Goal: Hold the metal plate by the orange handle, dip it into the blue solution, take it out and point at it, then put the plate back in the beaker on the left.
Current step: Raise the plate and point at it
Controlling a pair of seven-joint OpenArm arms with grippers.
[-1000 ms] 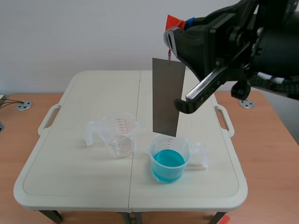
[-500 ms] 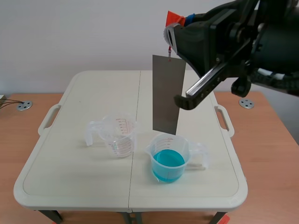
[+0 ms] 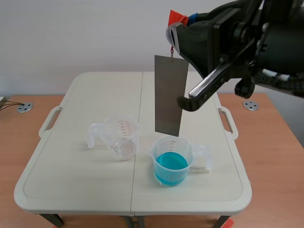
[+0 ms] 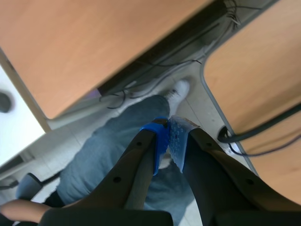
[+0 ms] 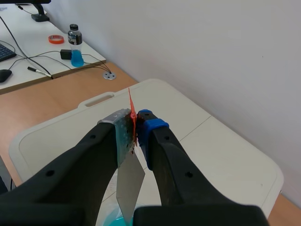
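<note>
Plain white wall (image 3: 85,33) behind a cream folding table (image 3: 71,175) on a light-brown wooden surface (image 3: 278,161)

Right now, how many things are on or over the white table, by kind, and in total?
Beakers: 2, the clear beaker and the beaker of blue solution.
Metal plates: 1, the metal plate held up by the right gripper.
Total: 3.

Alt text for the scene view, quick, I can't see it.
The right gripper holds the metal plate by its orange handle, hanging upright over the beaker of blue solution. A clear beaker stands left of it on the white table.
</note>
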